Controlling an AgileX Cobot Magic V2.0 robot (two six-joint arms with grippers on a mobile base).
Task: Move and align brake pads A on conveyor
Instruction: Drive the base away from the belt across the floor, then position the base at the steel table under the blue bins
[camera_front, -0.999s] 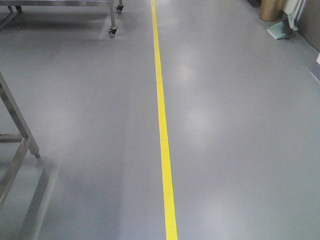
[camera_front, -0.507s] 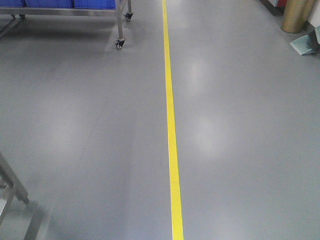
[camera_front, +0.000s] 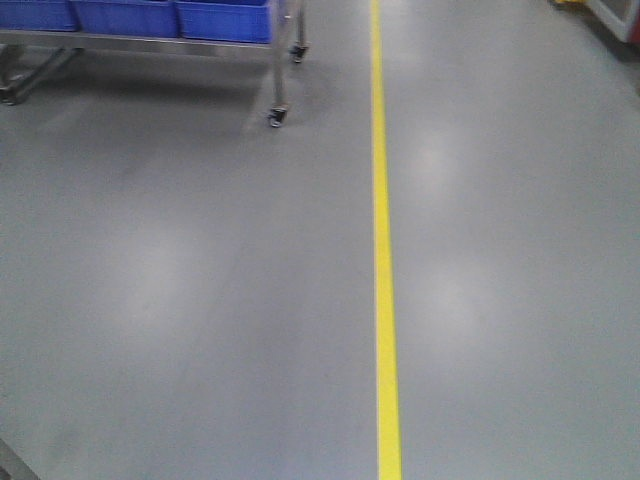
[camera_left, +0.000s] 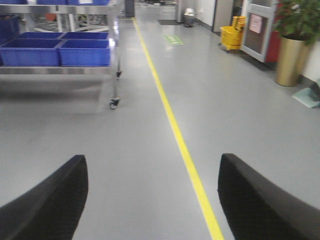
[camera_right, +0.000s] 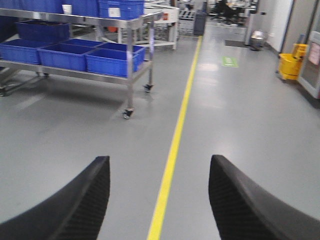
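The brake pads A and the conveyor are out of view in every frame. My left gripper (camera_left: 152, 162) is open, its two black fingers spread wide with grey floor and a yellow line between them. My right gripper (camera_right: 159, 161) is open too, empty, with a yellow floor line running between its fingers. Neither gripper shows in the front view.
A yellow line (camera_front: 384, 250) runs along the grey floor. A wheeled steel rack (camera_right: 131, 65) holding blue bins (camera_right: 112, 60) stands at the left, its caster (camera_front: 276, 119) near the line. A yellow mop bucket (camera_right: 290, 65) and a gold planter (camera_left: 290, 60) stand at the right.
The front view has shifted: the rack with blue bins has come further into the frame at top left, the yellow line has moved right, and the steel frame at lower left has left the frame.
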